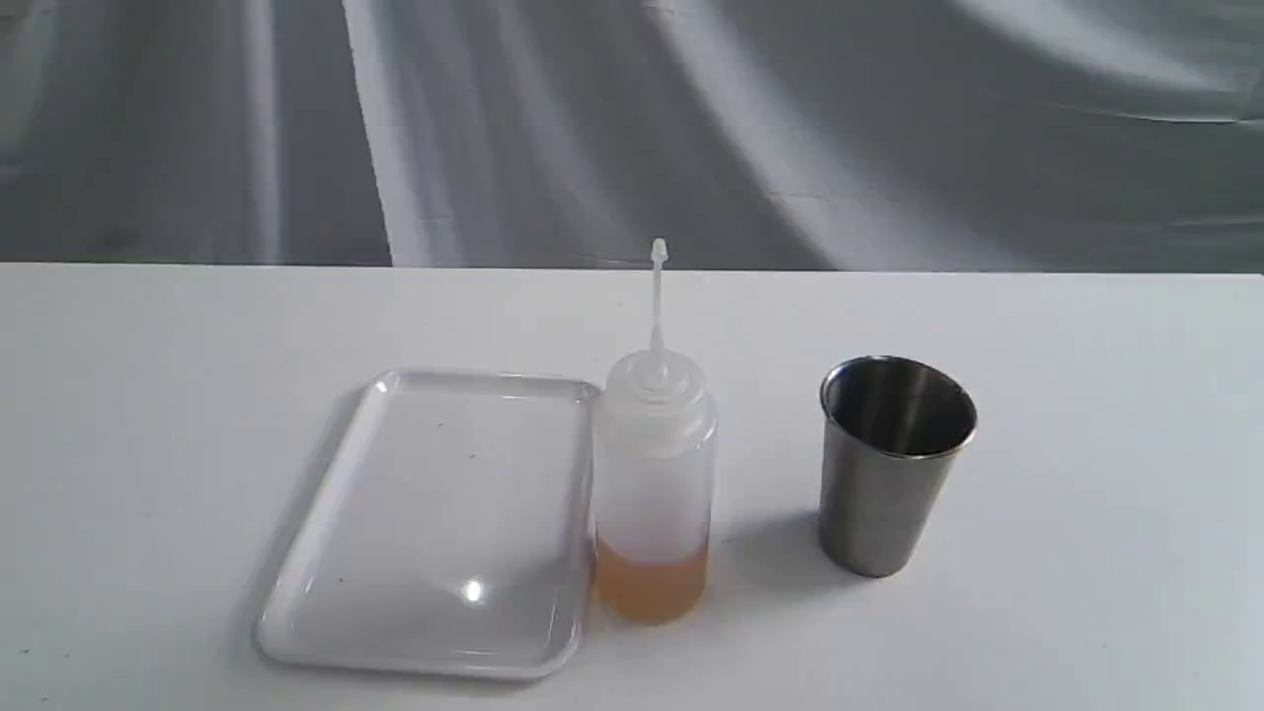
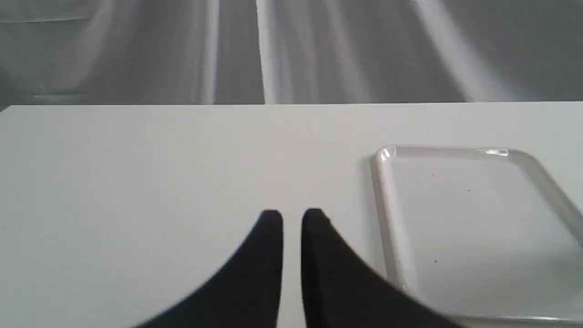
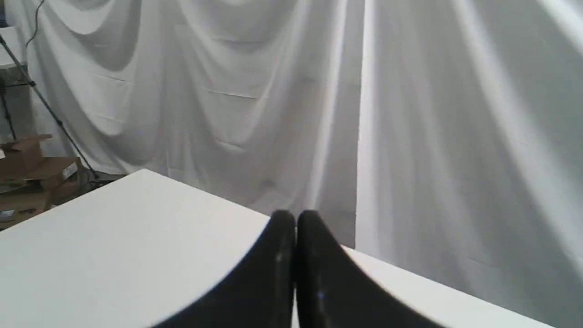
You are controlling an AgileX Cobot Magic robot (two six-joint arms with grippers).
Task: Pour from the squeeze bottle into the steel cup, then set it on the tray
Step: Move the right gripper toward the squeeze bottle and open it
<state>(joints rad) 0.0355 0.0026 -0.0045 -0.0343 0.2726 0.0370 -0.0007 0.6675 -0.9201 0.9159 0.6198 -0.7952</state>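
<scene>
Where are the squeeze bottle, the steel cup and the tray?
squeeze bottle (image 1: pixel 654 474), exterior view, middle of its translucent body.
steel cup (image 1: pixel 882 504), exterior view, outer steel wall.
tray (image 1: pixel 434 513), exterior view, bare glossy floor.

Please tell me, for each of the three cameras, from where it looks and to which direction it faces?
Exterior view: faces the table front-on, slightly from above; shows the tray, squeeze bottle, steel cup; no robot parts.
Left wrist view: low over the table, behind the left gripper, nearly shut, empty; tray beside it.
Right wrist view: behind the shut right gripper, facing a table corner and curtain.
Shared: the tray, exterior and left wrist.
</scene>
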